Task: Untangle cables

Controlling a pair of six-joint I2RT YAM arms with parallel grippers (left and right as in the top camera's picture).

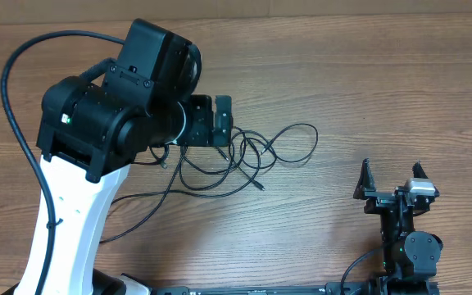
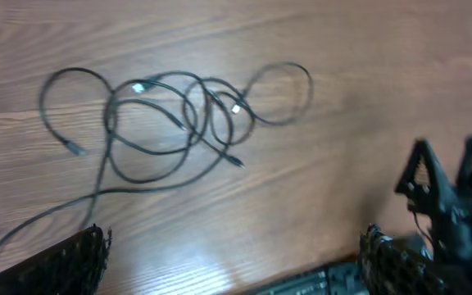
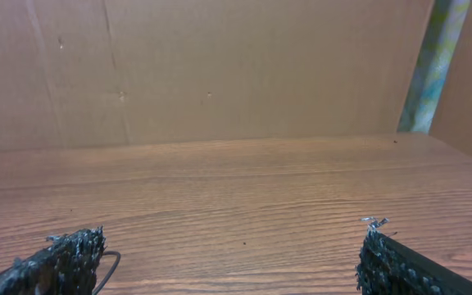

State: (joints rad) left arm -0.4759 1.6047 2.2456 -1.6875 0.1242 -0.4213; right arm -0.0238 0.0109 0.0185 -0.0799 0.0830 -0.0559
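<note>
The cables (image 1: 244, 156) lie on the wooden table as one tangle of thin black loops, with small plug ends sticking out. In the left wrist view the cables (image 2: 179, 123) spread across the upper left, silvery plugs showing. My left gripper (image 1: 220, 123) hovers above the tangle's left side, open and empty; its fingertips (image 2: 80, 258) frame the bottom corners, well apart from the cords. My right gripper (image 1: 392, 172) stands open at the front right, away from the tangle, and nothing sits between its fingertips (image 3: 396, 262).
The big left arm (image 1: 97, 123) covers the table's left part, its thick black wire (image 1: 11, 90) arching beside it. A cardboard wall (image 3: 220, 65) closes off the far edge. The right gripper (image 2: 449, 192) shows in the left wrist view at the right.
</note>
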